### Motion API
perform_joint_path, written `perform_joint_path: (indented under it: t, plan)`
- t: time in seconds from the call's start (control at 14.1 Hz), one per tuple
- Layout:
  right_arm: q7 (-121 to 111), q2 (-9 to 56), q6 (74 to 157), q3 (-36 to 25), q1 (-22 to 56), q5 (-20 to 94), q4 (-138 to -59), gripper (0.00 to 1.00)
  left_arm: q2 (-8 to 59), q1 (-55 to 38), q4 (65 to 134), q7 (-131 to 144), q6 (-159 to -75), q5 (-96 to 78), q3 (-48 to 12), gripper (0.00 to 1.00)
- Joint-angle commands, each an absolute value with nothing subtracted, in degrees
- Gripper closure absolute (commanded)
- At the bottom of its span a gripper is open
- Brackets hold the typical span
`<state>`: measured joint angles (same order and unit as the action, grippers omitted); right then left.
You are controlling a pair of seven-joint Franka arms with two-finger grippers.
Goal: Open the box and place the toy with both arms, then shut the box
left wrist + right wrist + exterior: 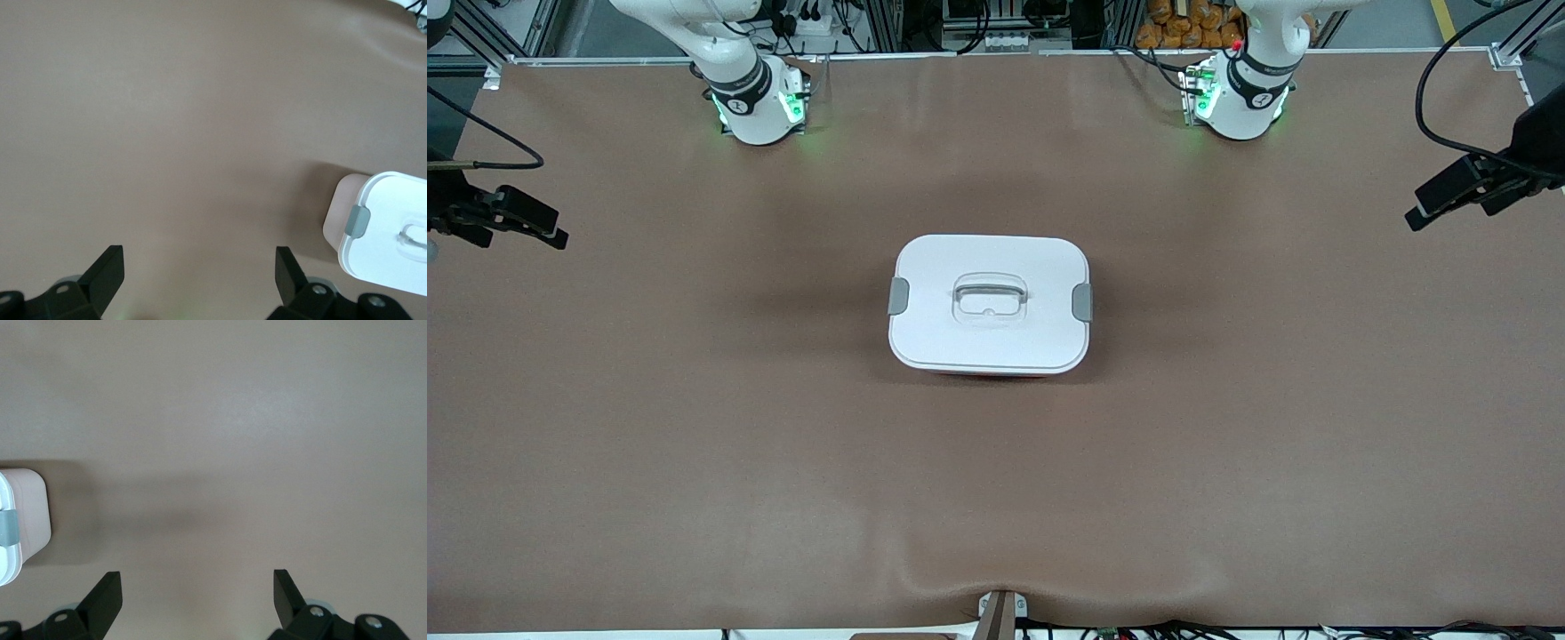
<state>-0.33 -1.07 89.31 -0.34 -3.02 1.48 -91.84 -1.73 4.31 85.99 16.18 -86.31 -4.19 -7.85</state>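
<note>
Box (990, 304) shut (contents hidden, perhaps).

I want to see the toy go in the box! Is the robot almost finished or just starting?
Just starting. Nothing looks done yet: the box sits mid-table with its white lid on and both grey clips down. Nothing is in hand: the left gripper and right gripper hang open over bare table at their own ends. No toy is in view. Opening, placing and closing all remain.

Smooth white plastic box (990, 304); matt brown table (694, 400) covering
</note>
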Motion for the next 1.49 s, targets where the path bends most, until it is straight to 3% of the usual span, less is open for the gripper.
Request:
perform_joint_path:
  t: [0.0,1.42]
  plan:
    - [0.18,-0.44,88.86,-0.09,-3.34,1.41,-90.53,0.0,-5.18,4.39,90.08,17.05,-86.31,-5.1,-9.04,0.0]
    - [0.26,-0.26,88.86,-0.09,-3.25,1.41,-90.0,0.0,0.0,4.13,86.04,16.26,-85.78,0.0,-9.14,0.0]
